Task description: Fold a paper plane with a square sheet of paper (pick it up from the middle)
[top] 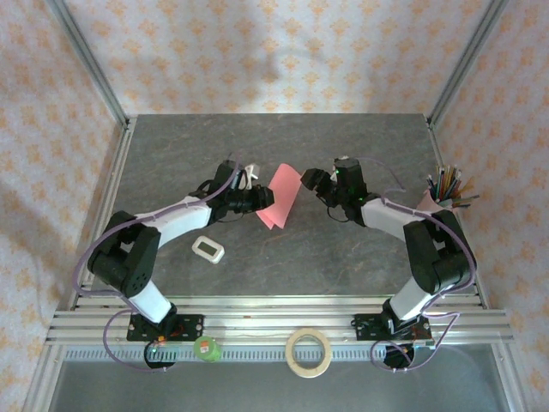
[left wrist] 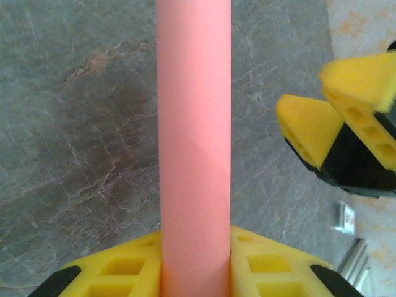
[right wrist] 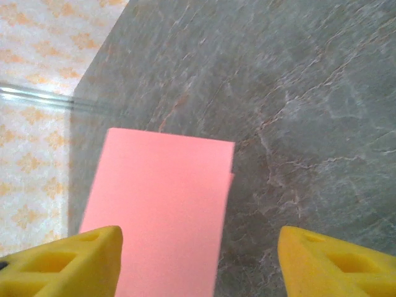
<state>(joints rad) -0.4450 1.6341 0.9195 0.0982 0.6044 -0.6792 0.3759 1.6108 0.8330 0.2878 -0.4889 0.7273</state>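
The square sheet of paper [top: 279, 196], pink-red and doubled over so that one layer's edge peeks past the other, sits over the middle of the grey stone-patterned bench [top: 343, 257], tilted up rather than lying flat. Whether its lower end touches the bench cannot be told. The left claw [top: 256, 199] reaches it from the bench's left half and is clamped narrow on it; in the left wrist view the yellow fingers [left wrist: 124, 269] press the paper from both sides. The right claw [top: 310, 182], coming from the bench's right half, stands wide, holding nothing, its jaws either side of the sheet's near edge. A small white rounded gadget [top: 208, 249] lies on the bench's near-left part. A holder of coloured sticks [top: 446, 187] stands at its right edge. A tape roll [top: 309, 352] rests beyond its near edge.
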